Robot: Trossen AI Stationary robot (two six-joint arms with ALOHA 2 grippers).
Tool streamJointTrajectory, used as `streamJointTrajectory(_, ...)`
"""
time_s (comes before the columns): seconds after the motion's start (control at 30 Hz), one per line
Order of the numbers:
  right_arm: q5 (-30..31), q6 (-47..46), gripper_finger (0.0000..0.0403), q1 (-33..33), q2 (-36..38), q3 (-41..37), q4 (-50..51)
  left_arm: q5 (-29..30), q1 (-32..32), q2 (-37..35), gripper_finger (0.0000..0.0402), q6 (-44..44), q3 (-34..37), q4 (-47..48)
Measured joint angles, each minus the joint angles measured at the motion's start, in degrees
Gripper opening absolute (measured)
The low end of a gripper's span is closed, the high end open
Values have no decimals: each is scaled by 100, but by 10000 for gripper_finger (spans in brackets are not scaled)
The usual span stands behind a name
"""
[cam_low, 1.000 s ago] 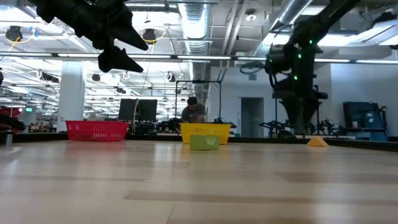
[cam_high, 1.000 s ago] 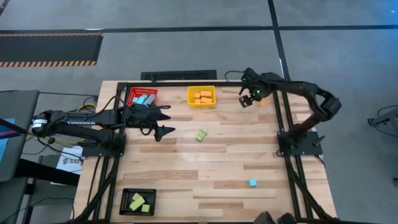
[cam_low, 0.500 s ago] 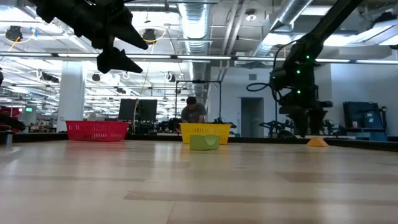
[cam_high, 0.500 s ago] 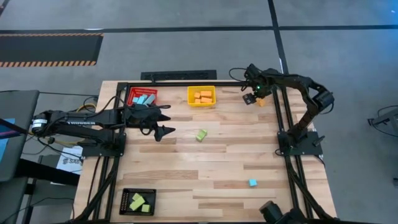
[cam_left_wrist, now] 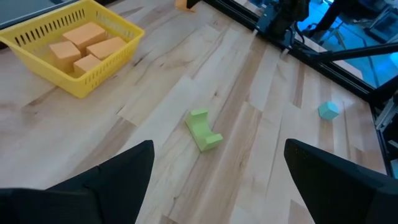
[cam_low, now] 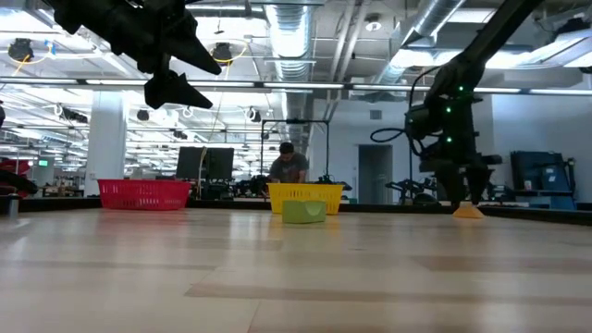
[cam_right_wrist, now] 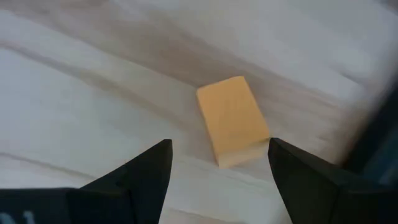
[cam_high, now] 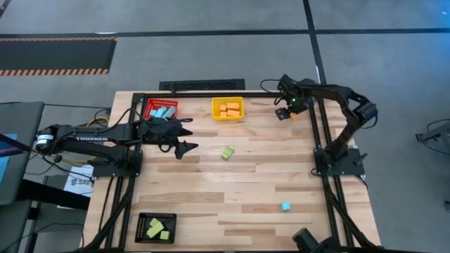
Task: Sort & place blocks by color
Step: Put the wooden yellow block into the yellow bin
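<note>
My right gripper (cam_high: pixel 284 115) (cam_right_wrist: pixel 219 146) is open and low over a lone orange block (cam_right_wrist: pixel 233 118) (cam_low: pixel 469 211) lying flat on the table by the far right corner; its fingers stand on either side of the block without touching it. My left gripper (cam_high: pixel 188 147) (cam_left_wrist: pixel 219 146) hangs open above the table's left-middle part, holding nothing. A light green block (cam_high: pixel 228 152) (cam_left_wrist: pixel 204 129) lies near the table's centre. A light blue cube (cam_high: pixel 285 206) (cam_left_wrist: pixel 328 111) sits toward the near right.
A yellow bin (cam_high: pixel 228 108) with orange blocks and a red bin (cam_high: pixel 161 109) with light blue blocks stand at the far edge. A black bin (cam_high: pixel 155 228) with green blocks sits at the near left corner. A black frame rail (cam_high: pixel 314 126) runs just right of my right gripper.
My right gripper has moved a little toward the table's right edge and down, ending low over the orange block, still open. The blocks and bins have stayed where they were.
</note>
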State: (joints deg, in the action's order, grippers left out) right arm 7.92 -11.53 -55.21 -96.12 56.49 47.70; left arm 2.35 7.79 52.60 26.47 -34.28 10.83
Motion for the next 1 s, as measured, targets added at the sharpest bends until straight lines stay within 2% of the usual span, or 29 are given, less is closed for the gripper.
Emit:
streamJointTrajectory(0.17,-586,-200,284,145,-387,1,-230,2,0,0,348,-10,0,-2)
streamJointTrajectory(0.53,-489,-287,274,1040,-653,134,-385,4,0,1,348,-27,0,0)
streamJointTrajectory(0.67,-590,-274,228,1161,-663,168,-333,4,0,1,348,-27,0,2)
streamJointTrajectory(0.83,-693,-65,112,1309,-619,216,-416,4,0,1,348,-27,-2,-2)
streamJointTrajectory(1.0,-991,66,110,1569,-648,670,-466,4,0,0,348,-25,-2,2)
